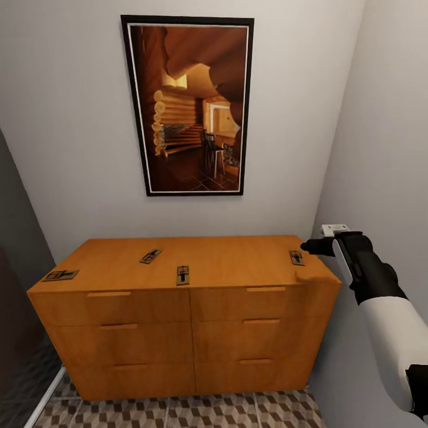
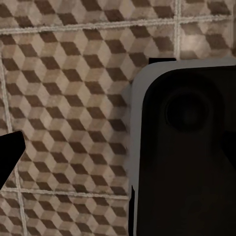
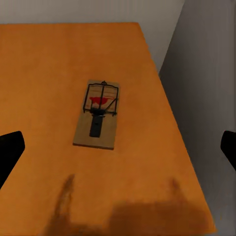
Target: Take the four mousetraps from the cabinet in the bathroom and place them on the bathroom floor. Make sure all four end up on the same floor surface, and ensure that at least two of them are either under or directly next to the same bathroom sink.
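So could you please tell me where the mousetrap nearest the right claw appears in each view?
Head view: small brown wooden mousetrap at the orange-brown cabinet top's right end.
Right wrist view: same mousetrap, centre frame.
Left wrist view: not in it.
Shared landmark: the cabinet top's right edge by the grey wall.

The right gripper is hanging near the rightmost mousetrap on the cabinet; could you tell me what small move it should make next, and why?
Probably lower the right gripper straight onto the rightmost mousetrap. The right wrist view shows the trap lying flat on the cabinet top, roughly centred between the open fingertips, with nothing yet grasped.
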Controlling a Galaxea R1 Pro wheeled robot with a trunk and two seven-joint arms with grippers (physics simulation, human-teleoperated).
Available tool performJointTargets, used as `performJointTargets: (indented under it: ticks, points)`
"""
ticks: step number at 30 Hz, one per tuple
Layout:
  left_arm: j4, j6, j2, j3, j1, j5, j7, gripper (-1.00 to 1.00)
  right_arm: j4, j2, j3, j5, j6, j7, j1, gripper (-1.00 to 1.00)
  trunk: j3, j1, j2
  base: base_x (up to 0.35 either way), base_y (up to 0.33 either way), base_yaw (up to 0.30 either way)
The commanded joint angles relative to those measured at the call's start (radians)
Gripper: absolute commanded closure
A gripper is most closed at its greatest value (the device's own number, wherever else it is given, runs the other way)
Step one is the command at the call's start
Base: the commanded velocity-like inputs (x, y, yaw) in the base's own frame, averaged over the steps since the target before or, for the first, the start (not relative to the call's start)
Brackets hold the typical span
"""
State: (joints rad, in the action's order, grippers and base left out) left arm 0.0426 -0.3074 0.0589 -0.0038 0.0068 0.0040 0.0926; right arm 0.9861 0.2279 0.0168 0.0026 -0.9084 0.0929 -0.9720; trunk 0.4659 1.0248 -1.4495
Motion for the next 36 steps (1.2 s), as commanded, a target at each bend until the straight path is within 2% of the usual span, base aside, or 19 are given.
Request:
performJointTargets:
  ticks: [1, 11, 36]
  points:
    - [0.002, -0.006, 0.000, -0.001, -0.001, 0.000, 0.003, -1.00, 0.001, 0.000, 0.001, 0.001, -0.004, 0.005, 0.000, -1.00, 0.001, 0.000, 0.000, 0.082, -0.055, 0.000]
    - [0.002, -0.006, 0.001, -0.001, -0.001, 0.000, 0.003, -1.00, 0.000, 0.001, 0.000, 0.001, -0.004, 0.002, 0.000, -1.00, 0.009, 0.000, 0.000, 0.027, -0.018, 0.000]
    - [0.003, -0.006, 0.001, 0.001, -0.001, 0.001, 0.003, -1.00, -0.015, -0.002, -0.001, 0.000, -0.004, -0.001, 0.000, -1.00, 0.047, 0.000, 0.000, 0.001, -0.001, 0.000]
